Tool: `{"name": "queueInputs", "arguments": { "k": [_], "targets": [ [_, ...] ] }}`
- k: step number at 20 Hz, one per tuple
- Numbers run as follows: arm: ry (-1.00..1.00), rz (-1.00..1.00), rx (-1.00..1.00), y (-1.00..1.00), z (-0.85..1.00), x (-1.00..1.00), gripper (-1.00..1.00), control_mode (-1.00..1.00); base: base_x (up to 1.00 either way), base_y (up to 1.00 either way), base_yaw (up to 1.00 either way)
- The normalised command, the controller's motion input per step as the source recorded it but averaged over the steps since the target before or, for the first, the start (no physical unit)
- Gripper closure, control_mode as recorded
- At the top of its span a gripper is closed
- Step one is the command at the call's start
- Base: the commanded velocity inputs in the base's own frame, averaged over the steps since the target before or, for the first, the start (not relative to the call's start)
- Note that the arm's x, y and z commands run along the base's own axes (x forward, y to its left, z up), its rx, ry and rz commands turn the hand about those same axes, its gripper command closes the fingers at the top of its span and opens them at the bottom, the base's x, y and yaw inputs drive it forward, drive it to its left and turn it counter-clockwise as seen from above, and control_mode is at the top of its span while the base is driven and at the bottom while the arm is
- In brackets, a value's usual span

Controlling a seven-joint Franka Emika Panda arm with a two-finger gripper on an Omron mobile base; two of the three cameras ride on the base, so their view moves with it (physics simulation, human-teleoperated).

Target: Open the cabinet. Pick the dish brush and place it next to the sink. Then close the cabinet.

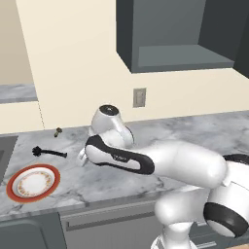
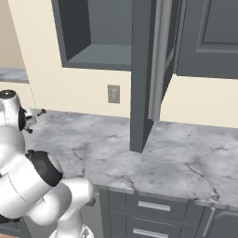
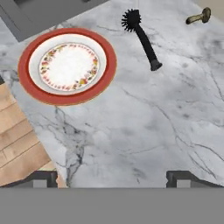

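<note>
- Hand [image 3: 112, 177] hovers over the marble bench [image 3: 144, 127], fingers spread wide, gripping and touching nothing.
- Dish brush [image 3: 141, 38] lies flat on the bench beside the red-rimmed plate [image 3: 68, 65], near the sink [image 1: 6, 151].
- Cabinet [image 1: 180, 34] above stands open, its door [image 2: 142, 74] swung out.

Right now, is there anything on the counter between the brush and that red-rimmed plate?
No. In the hand view, only bare marble counter lies between the brush and the plate; they lie apart. The left base view shows the same gap.
</note>
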Motion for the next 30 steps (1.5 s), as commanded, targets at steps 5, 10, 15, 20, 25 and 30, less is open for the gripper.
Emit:
{"name": "queueInputs", "arguments": {
  "k": [5, 10, 15, 20, 25, 30],
  "targets": [
    [0.00, -0.35, 0.22, -0.72, 0.65, -0.51, -1.00, -1.00, 0.00, 0.00, 0.00],
    [0.00, -0.47, 0.14, -0.61, 0.40, -0.10, -1.00, -1.00, 0.00, 0.00, 0.00],
    [0.14, -0.17, 0.03, -0.08, 0.01, 0.01, -1.00, -1.00, 0.00, 0.00, 0.00],
    [0.04, -0.37, 0.15, -0.47, 0.54, 0.00, -1.00, -1.00, 0.00, 0.00, 0.00],
    [0.06, -0.52, 0.27, -0.88, 0.76, -0.05, -1.00, -1.00, 0.00, 0.00, 0.00],
    [0.01, -0.49, 0.30, -0.93, 0.66, -0.29, -1.00, -1.00, 0.00, 0.00, 0.00]
  ]
}}
